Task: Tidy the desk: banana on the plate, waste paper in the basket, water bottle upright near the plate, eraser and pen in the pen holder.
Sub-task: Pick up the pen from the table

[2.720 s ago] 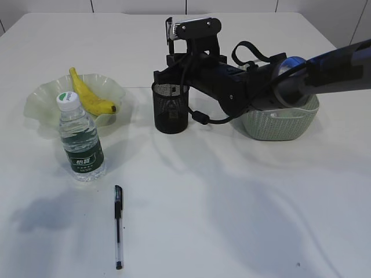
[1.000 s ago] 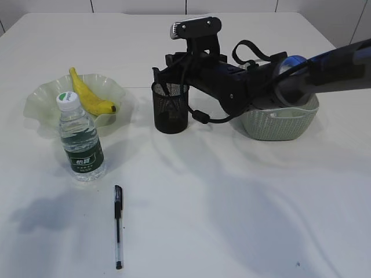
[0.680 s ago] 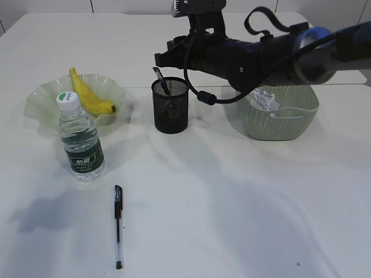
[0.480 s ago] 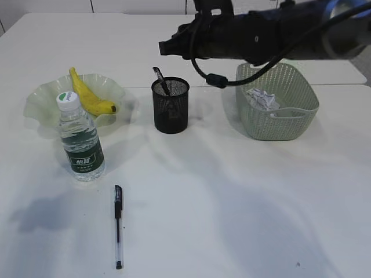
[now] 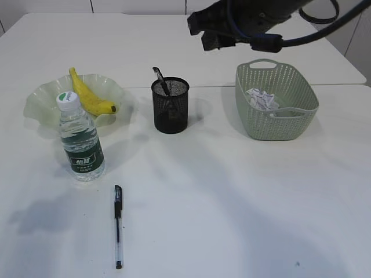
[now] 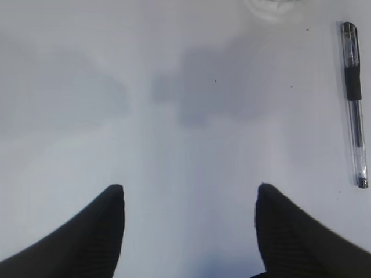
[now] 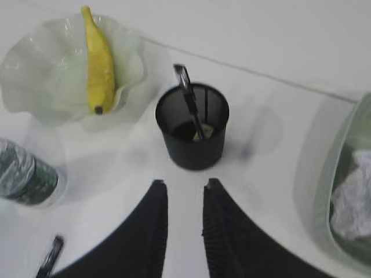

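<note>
1. Nearest the exterior camera, one pen (image 5: 117, 226) lies flat on the white worktop (image 5: 232, 197), cap end pointing toward the water bottle (image 5: 80, 139). This looks like the item left to collect.

2. The left claw (image 6: 188, 200) hovers low over bare worktop with its jaws spread wide and empty. The pen (image 6: 354, 98) lies well off to one side in its wrist view, so the claw should be centred over the barrel, jaws across it, before descending.

3. The water bottle stands upright just in front of the plate (image 5: 40, 101), where the banana (image 5: 90, 92) rests. A lifted pen should pass clear of the bottle, which looks easy to tip.

4. The pen holder (image 5: 170, 105) already has another pen (image 7: 190, 104) leaning on its rim. The second pen is best dropped tip-down on the free side.

5. The eraser cannot be made out for certain inside the mesh.

6. The basket (image 5: 277, 110) holds the waste paper (image 5: 262, 98).

7. The right claw (image 7: 182, 185) hangs high above the holder, jaws nearly together, gripping nothing.
</note>
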Controlling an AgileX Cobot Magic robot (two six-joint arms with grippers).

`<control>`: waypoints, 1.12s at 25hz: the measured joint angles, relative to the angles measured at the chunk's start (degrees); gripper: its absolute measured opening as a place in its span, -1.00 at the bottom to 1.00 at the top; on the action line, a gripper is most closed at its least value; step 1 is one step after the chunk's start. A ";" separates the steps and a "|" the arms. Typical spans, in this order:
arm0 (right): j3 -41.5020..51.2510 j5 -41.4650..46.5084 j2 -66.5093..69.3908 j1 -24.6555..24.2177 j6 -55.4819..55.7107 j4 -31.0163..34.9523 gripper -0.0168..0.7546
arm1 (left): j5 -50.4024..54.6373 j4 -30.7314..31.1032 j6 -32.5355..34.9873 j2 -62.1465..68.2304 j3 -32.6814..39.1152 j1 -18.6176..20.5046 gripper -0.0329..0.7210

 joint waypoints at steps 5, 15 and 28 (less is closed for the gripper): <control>0.00 15.78 -1.22 0.00 2.67 0.08 -0.51 | 0.36 0.00 0.00 0.00 0.00 0.00 0.40; 10.72 25.35 -1.22 0.00 4.04 -0.48 -0.51 | 0.62 0.00 0.00 0.00 0.00 0.00 0.40; 23.91 18.91 -6.08 -9.81 4.17 1.89 -0.37 | 1.85 -0.58 0.00 0.00 0.00 0.00 0.40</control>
